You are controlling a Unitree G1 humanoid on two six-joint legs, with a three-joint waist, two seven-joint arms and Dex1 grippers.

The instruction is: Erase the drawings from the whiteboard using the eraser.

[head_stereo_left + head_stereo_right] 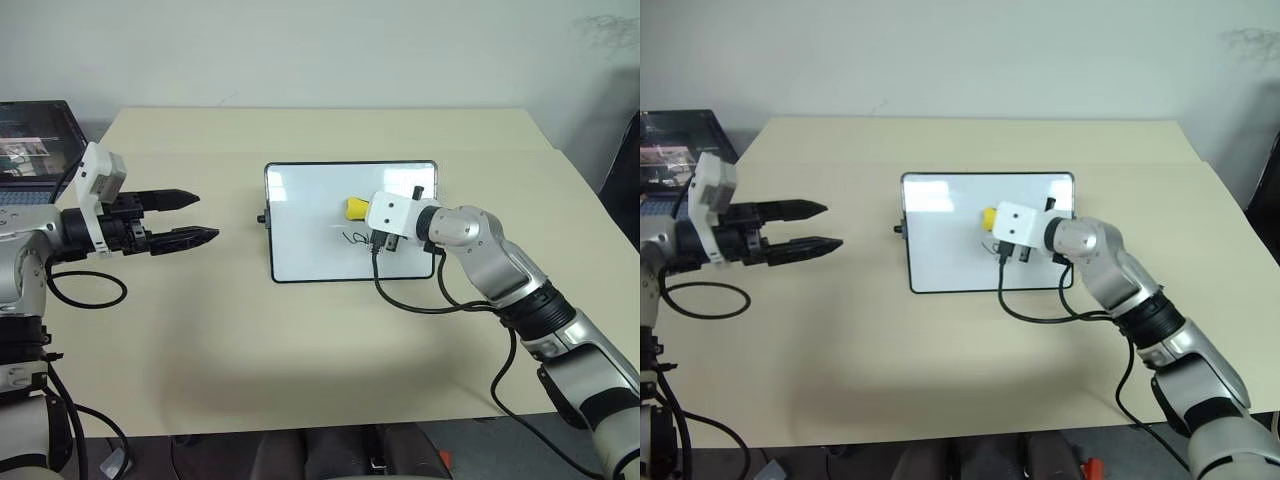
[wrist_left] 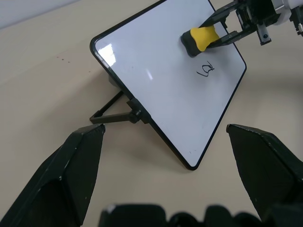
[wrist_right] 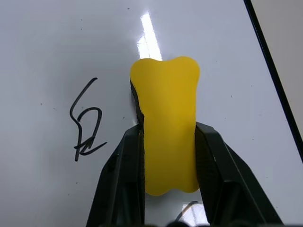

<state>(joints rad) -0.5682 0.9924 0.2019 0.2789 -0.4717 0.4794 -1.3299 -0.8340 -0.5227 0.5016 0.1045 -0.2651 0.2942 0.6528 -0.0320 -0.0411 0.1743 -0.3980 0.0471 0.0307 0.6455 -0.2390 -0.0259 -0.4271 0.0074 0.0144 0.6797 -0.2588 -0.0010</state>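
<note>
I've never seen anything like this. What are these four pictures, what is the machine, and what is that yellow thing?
It is a two-armed robot at a table. Two pictures come from cameras in its head; the other two from a camera on each wrist. The right gripper is shut on a yellow eraser, held against a whiteboard propped on a stand. One marker scribble sits beside the eraser. The left gripper hovers open, apart from the board. A laptop sits at the table's far left.

whiteboard (image 1: 320,225) mid-table (image 1: 300,350), eraser (image 1: 355,208) on its right half, a drawing (image 1: 353,238) just nearer, laptop (image 1: 30,140) far left
</note>
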